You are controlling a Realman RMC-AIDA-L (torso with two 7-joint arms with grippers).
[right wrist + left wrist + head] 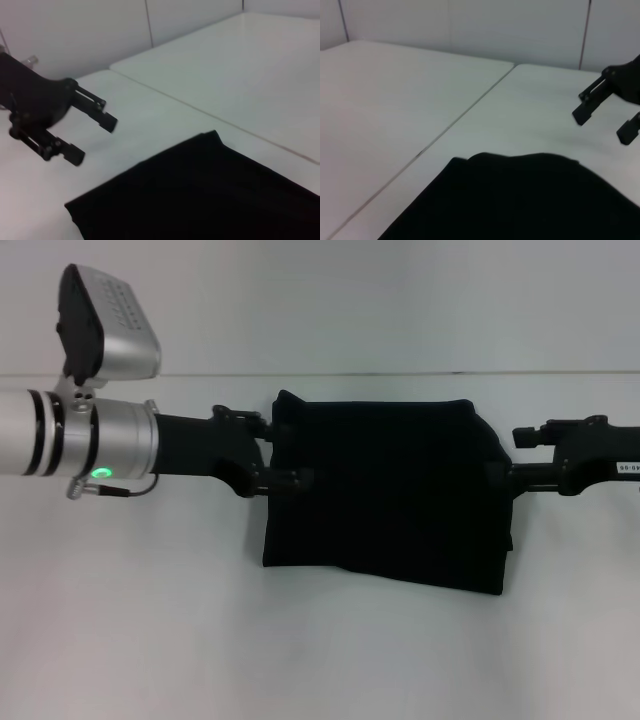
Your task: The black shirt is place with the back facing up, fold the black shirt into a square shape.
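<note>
Shirt (385, 495) folded square on table (150, 620), left gripper (92, 135) and right gripper (605, 120) flanking, jaws spread, no legible writing

A white table (150, 640) is seen across the whole lower part of the head view, its surface plain and matte. A thin straight seam (450, 125) is seen running across the table top in the left wrist view, dividing it into two panels. A pale wall (400, 300) is observed behind the table's far edge.
</note>
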